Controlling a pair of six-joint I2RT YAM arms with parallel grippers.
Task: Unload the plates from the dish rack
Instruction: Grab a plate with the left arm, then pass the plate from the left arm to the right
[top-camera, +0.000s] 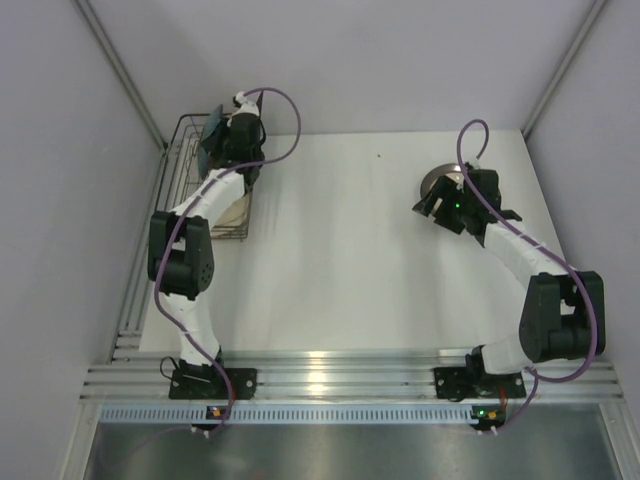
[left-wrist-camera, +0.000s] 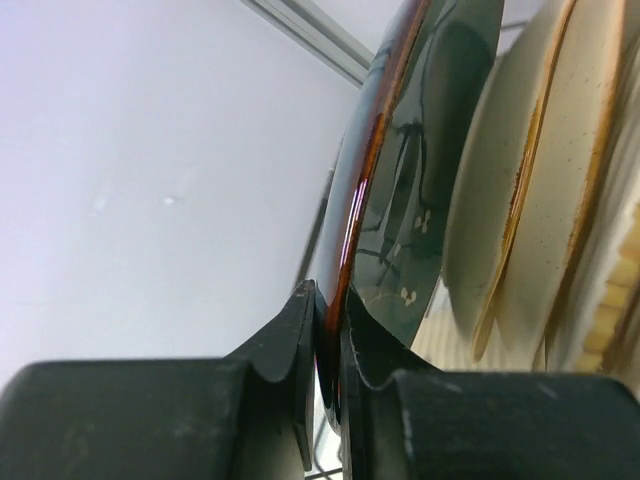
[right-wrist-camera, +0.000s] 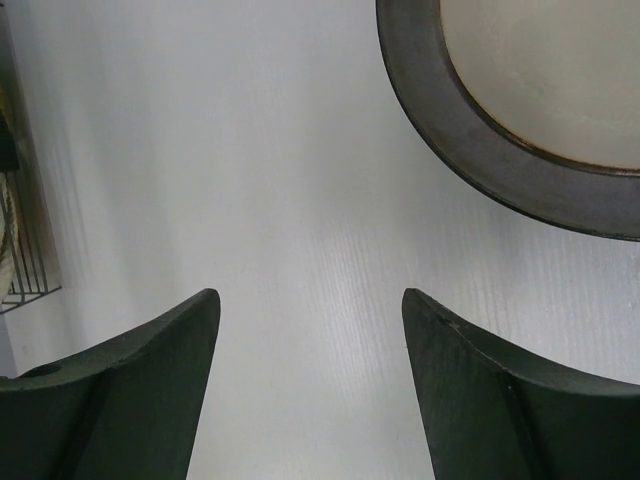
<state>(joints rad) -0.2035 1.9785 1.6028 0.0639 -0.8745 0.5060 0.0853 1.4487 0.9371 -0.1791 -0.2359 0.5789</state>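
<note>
While standing on edge in the dish rack (top-camera: 185, 160), got its amber-edged rim squeezed between the fingers (left-wrist-camera: 285, 340) of the left gripper (left-wrist-camera: 328, 310), talking about the dark glossy teal plate (left-wrist-camera: 430, 150) here. Had one finger on each face, closed down narrow, with the rim wedged right in the slot between the tips. Sat at the far end of the row. Next to it, two cream speckled plates (left-wrist-camera: 545, 200) with brown edges, also upright, then a woven one (left-wrist-camera: 622, 300) barely in frame. Couldn't tell whether the teal one touched its neighbour.

Over on the right side of the table (top-camera: 340, 260), well apart from the rack, spotted a round dark-rimmed plate (right-wrist-camera: 440, 120) lying flat. Hovered near it with the right gripper (right-wrist-camera: 310, 320), fingers spread wide and gripping nothing. Kept that plate off beyond the right-hand fingertip, not between the two.
</note>
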